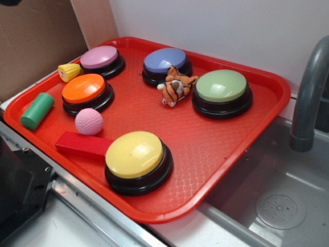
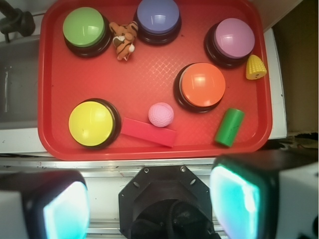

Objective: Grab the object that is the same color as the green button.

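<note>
End effector [image 2: 149, 199]: seen only in the wrist view, two pads [image 2: 65, 209] spread wide apart, nothing between them; it hangs off the tray's near edge, above the metal rail, clear of all items.

Task's thing, green cylinder block [image 2: 229, 127]: lies on its side at the tray's near right corner in the wrist view, ahead of the end effector and to the right, roughly in line with the right pad. Long axis runs near-to-far with a slight tilt. It sits just beside the orange button [image 2: 202, 85], apart from it, close to the tray rim. Judgement: a forward reach shifted right, jaws set across the cylinder's short side.

Reference, green button [image 2: 84, 29]: far left corner, well apart from the block.

Container, red tray [image 2: 149, 64]: also holds a yellow button [image 2: 92, 123], red block [image 2: 148, 132] touching it, pink ball [image 2: 161, 114], toy tiger [image 2: 123, 40], blue button [image 2: 158, 16], purple button [image 2: 233, 38] and toy corn [image 2: 255, 67].
</note>
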Available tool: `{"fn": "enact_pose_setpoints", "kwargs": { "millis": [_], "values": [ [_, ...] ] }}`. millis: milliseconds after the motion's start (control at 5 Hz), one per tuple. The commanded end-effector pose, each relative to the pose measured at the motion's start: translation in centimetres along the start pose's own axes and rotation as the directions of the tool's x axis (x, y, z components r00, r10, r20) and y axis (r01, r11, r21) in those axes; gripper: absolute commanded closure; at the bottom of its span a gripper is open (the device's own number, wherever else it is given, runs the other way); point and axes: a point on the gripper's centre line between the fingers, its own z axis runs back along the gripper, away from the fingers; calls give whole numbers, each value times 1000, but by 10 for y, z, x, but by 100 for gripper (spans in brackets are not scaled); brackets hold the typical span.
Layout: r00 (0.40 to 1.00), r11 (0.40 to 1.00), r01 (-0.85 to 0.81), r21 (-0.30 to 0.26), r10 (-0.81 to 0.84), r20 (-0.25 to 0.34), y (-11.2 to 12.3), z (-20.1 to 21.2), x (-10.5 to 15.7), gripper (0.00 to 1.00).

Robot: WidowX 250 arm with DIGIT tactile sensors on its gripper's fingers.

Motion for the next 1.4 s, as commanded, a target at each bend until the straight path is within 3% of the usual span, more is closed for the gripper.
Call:
{"fn": "enact_pose_setpoints", "kwargs": {
  "millis": [0, 400, 600, 800, 1200],
  "values": [
    [1000, 1000, 0, 0, 0, 0, 0, 0, 0, 0],
    [998, 999, -50, -11, 50, 46, 45, -19, -7, 0],
    [994, 997, -81, 6, 81, 74, 68, -30, -14, 0],
    [995, 996, -85, 35, 83, 55, 97, -52, -19, 0],
    [987, 991, -124, 53, 118, 107, 135, -98, -25, 0]
  ]
}}
